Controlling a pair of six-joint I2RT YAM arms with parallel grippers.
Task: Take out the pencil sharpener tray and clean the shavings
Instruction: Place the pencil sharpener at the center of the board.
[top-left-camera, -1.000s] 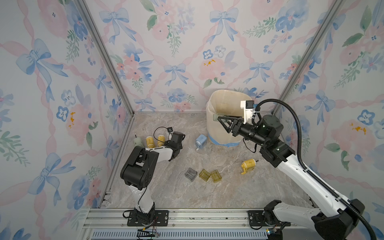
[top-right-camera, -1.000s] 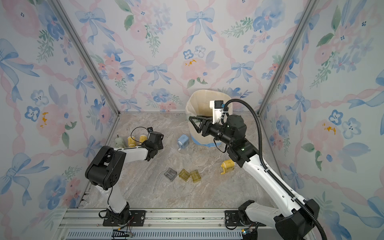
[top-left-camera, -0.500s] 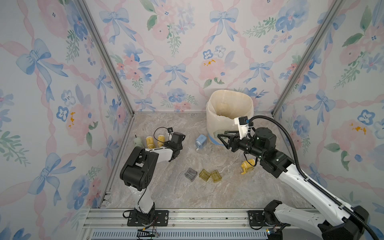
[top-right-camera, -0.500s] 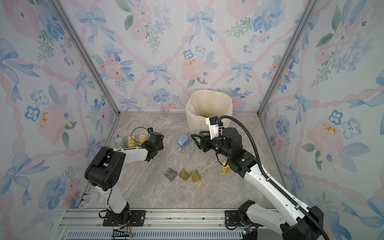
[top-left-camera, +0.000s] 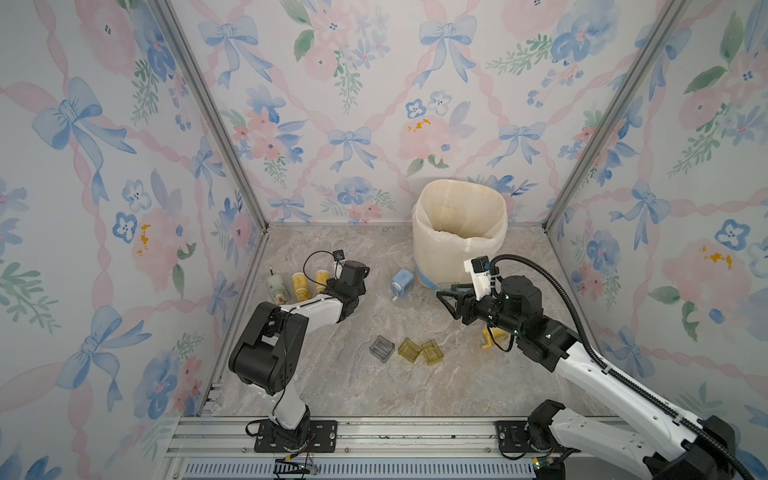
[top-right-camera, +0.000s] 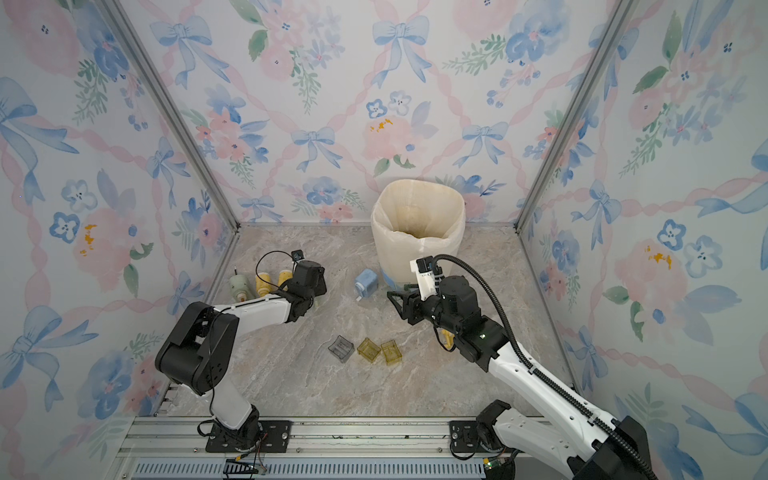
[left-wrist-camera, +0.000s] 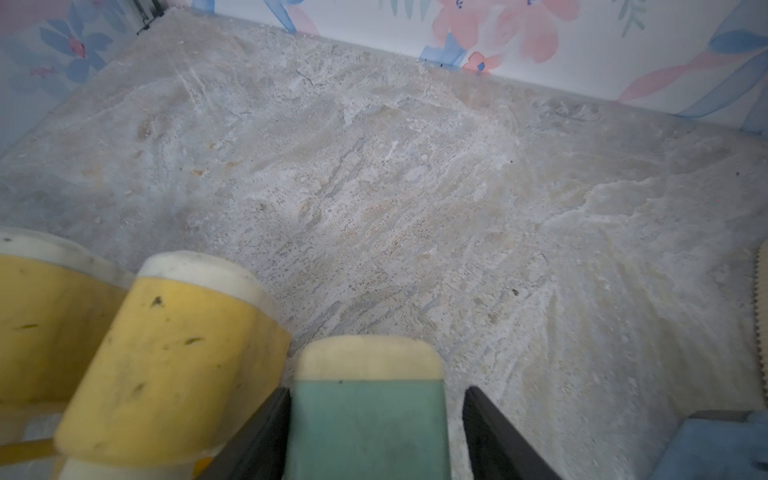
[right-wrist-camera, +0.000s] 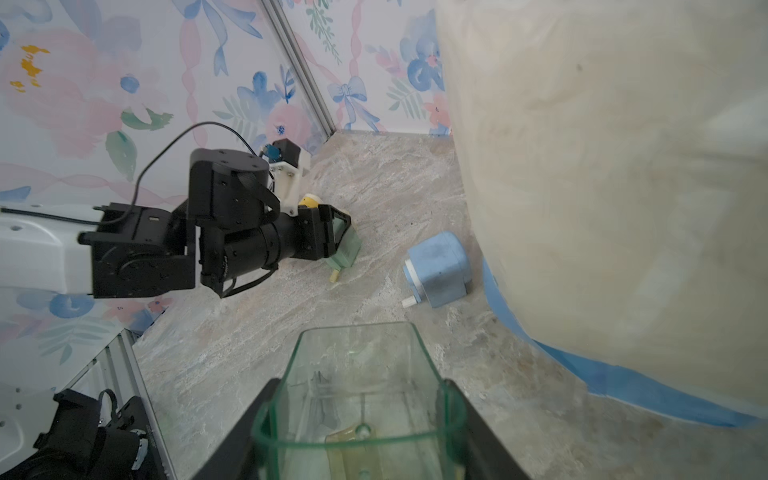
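Clear tray (right-wrist-camera: 360, 376) one, grey tray (top-left-camera: 381, 348) one, yellow trays (top-left-camera: 409, 350) (top-left-camera: 431, 352) two

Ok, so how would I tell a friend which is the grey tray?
From the tall cream bin at the back wall, come forward to the row of three small trays mid-floor. The grey tray ends the row on the left arm's side; the other two trays are yellow.

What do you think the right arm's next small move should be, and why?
Probably lower the tray onto the table beside the row of trays and let go. The right claw holds it low beside the bin, it looks free of shavings, and that row seems to be where emptied ones go.
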